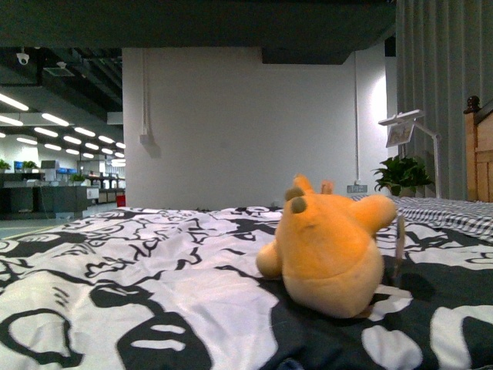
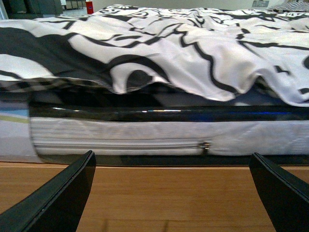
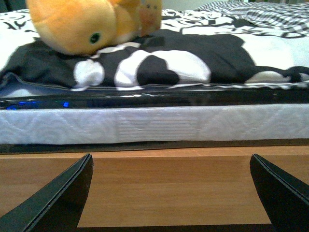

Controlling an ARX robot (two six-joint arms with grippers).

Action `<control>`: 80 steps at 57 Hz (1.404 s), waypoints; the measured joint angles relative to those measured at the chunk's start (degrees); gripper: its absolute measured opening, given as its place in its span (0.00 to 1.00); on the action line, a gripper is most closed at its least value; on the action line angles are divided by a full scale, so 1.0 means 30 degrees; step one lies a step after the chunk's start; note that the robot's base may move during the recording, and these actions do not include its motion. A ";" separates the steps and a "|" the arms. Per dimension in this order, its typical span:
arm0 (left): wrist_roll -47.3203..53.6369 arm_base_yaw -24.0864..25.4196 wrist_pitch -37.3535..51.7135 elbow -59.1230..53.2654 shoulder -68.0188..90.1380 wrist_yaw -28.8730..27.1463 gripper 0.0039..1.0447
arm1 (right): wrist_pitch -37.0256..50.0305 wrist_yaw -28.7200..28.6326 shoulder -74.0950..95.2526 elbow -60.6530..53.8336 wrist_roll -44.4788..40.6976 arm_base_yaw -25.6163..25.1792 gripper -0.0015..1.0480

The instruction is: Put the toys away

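A small orange-yellow plush toy (image 1: 331, 254) lies on the black-and-white patterned bed cover (image 1: 139, 270), right of the middle in the front view. The right wrist view shows the same toy (image 3: 82, 24) on the cover above the mattress side. My right gripper (image 3: 171, 193) is open over the wooden bed frame, well short of the toy, with nothing between its fingers. My left gripper (image 2: 171, 193) is open too, above the wood plank facing the mattress side, and no toy shows in its view. Neither arm appears in the front view.
The white mattress side with a zipper (image 2: 205, 146) faces the left gripper. A wooden bed frame (image 3: 169, 183) runs along the front. A wooden headboard (image 1: 479, 154), a potted plant (image 1: 400, 176) and a lamp (image 1: 408, 127) stand at the far right.
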 joint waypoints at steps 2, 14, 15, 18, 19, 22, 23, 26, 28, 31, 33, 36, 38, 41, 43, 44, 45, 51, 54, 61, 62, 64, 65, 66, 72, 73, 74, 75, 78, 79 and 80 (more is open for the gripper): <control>0.0000 0.0000 -0.0007 0.0000 0.0000 -0.0007 0.94 | 0.0007 -0.0015 0.0007 0.0000 -0.0007 0.0000 0.94; 0.0000 0.0000 0.0022 0.0007 0.0000 -0.0022 0.94 | 0.0022 -0.0015 -0.0015 0.0000 -0.0007 -0.0007 0.94; 0.0000 0.0000 -0.0007 0.0000 0.0000 -0.0073 0.94 | 0.0007 -0.0073 -0.0015 0.0000 -0.0007 -0.0007 0.94; -0.0007 0.0000 -0.0007 0.0000 0.0007 -0.0160 0.94 | 0.0000 -0.0175 0.0044 0.0000 -0.0015 -0.0007 0.94; -0.0007 0.0000 -0.0007 0.0000 -0.0007 -0.0138 0.94 | 0.0000 -0.0277 0.0036 0.0000 -0.0015 -0.0007 0.94; -0.0007 0.0000 -0.0007 0.0000 0.0000 -0.0131 0.94 | 0.0007 -0.0211 0.0022 0.0000 -0.0007 -0.0007 0.94; -0.0007 0.0000 -0.0007 0.0000 0.0000 -0.0087 0.94 | 0.0000 -0.0175 0.0022 0.0000 -0.0007 -0.0007 0.94; -0.0007 0.0000 -0.0007 0.0000 0.0000 -0.0102 0.94 | 0.0000 -0.0175 0.0022 0.0000 -0.0007 -0.0007 0.94; -0.0007 0.0000 -0.0007 0.0000 0.0000 -0.0095 0.94 | 0.0007 -0.0175 0.0015 0.0000 -0.0007 -0.0007 0.94; -0.0007 0.0000 0.0000 0.0000 0.0000 -0.0087 0.94 | 0.0000 -0.0131 0.0022 0.0000 -0.0007 -0.0007 0.94; -0.0007 0.0000 -0.0007 0.0000 0.0000 -0.0073 0.94 | 0.0000 -0.0124 0.0022 0.0000 -0.0007 -0.0007 0.94; -0.0007 0.0000 -0.0007 0.0000 0.0000 -0.0066 0.94 | -0.0466 0.1734 0.0474 0.0153 0.0882 0.0525 0.94; -0.0007 0.0000 -0.0007 0.0000 0.0000 -0.0080 0.94 | -0.0255 0.2805 0.1144 0.0233 0.1486 0.0852 0.94; -0.0007 0.0000 -0.0007 0.0000 0.0000 -0.0058 0.94 | 0.1078 0.3840 0.2929 0.0321 0.2506 0.0860 0.94; -0.0007 0.0000 -0.0007 0.0000 0.0000 -0.0044 0.94 | 0.2062 0.3898 0.3934 0.0430 0.2798 0.0758 0.94; -0.0007 0.0000 -0.0007 0.0000 0.0000 -0.0044 0.94 | 0.2769 0.3898 0.4626 0.0554 0.2878 0.0707 0.94; -0.0007 0.0000 -0.0007 0.0000 0.0000 -0.0044 0.94 | 0.3555 0.3883 0.5355 0.0699 0.2907 0.0648 0.94; -0.0007 0.0000 -0.0007 0.0000 0.0000 -0.0044 0.94 | 0.7155 0.3468 0.8648 0.1617 0.2914 0.0415 0.94; -0.0007 0.0000 -0.0007 0.0000 0.0000 -0.0044 0.94 | 0.9085 0.3286 1.0528 0.2237 0.2776 0.0277 0.94; -0.0007 0.0000 -0.0007 0.0000 0.0000 -0.0044 0.94 | 1.2874 0.3235 1.4695 0.3759 0.2259 0.0248 0.94; -0.0007 0.0000 -0.0007 0.0000 0.0000 -0.0044 0.94 | 1.3457 0.3235 1.5380 0.4000 0.2084 0.0291 0.94; -0.0007 0.0000 -0.0007 0.0000 0.0000 -0.0044 0.94 | 1.4265 0.3264 1.6320 0.4313 0.1829 0.0393 0.94; -0.0007 0.0000 0.0000 0.0000 0.0000 -0.0044 0.94 | 1.4797 0.3351 1.6939 0.4517 0.1617 0.0459 0.94; -0.0007 0.0000 0.0000 0.0000 0.0000 -0.0044 0.94 | 1.5074 0.3402 1.7238 0.4626 0.1515 0.0495 0.94; -0.0007 0.0000 -0.0007 0.0000 0.0000 -0.0044 0.94 | 1.7398 0.4014 2.0087 0.5843 0.0772 0.0758 0.94; -0.0007 0.0000 -0.0007 0.0000 0.0000 -0.0044 0.94 | 1.7857 0.4320 2.0626 0.6105 0.0525 0.0801 0.94; -0.0007 0.0000 -0.0007 0.0000 0.0000 -0.0044 0.94 | 1.8331 0.4532 2.1179 0.6390 0.0350 0.0831 0.94; -0.0007 0.0000 -0.0007 0.0000 0.0000 -0.0044 0.94 | 1.8768 0.4736 2.1704 0.6666 0.0131 0.0874 0.94; -0.0007 0.0000 -0.0007 0.0000 0.0000 -0.0044 0.94 | 1.9715 0.5136 2.2724 0.7206 -0.0342 0.0947 0.94; -0.0007 0.0000 -0.0007 0.0000 0.0000 -0.0044 0.94 | 2.0225 0.5297 2.3227 0.7468 -0.0554 0.0976 0.94; -0.0007 0.0000 -0.0007 0.0000 0.0000 -0.0044 0.94 | 2.0757 0.5464 2.3715 0.7730 -0.0954 0.1005 0.94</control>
